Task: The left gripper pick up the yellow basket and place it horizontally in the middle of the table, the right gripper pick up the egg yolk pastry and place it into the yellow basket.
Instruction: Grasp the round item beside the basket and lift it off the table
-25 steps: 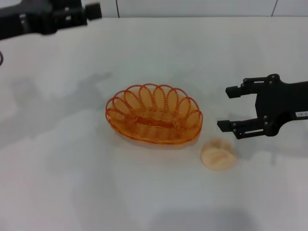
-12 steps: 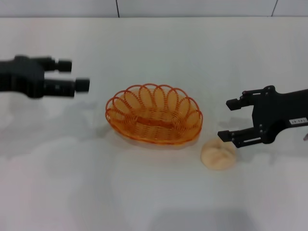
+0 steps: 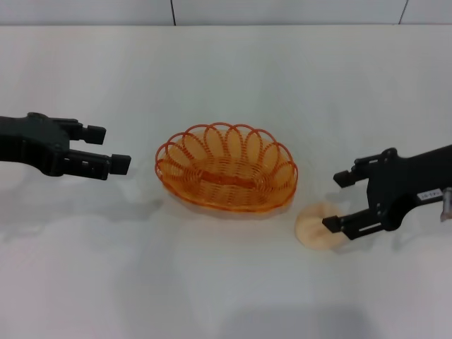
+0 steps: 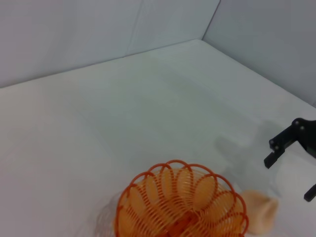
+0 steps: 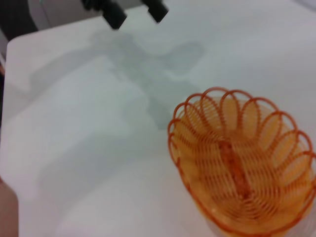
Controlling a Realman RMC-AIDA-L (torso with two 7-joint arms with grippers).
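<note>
My head view shows the black right gripper [image 3: 337, 200], fingers spread, straddling the small round beige egg yolk pastry [image 3: 316, 224] mid-table [image 3: 233, 70]; the right wrist view shows the oval orange-yellow wire basket [image 3: 226, 167] but not the pastry. The left gripper [image 3: 113, 148], fingers released, holds nothing.

A large plain white flat tabletop [image 3: 233, 282] fills nearly the whole head view, smooth and matte, with soft grey shadows lying across it at the left and along the near edge. At the far side it meets a pale grey-white panelled wall [image 3: 282, 10], split by thin dark vertical seams. The left wrist view shows two such pale walls [image 4: 89, 34] meeting in a corner beyond the table's far edge. Light is even and diffuse.
</note>
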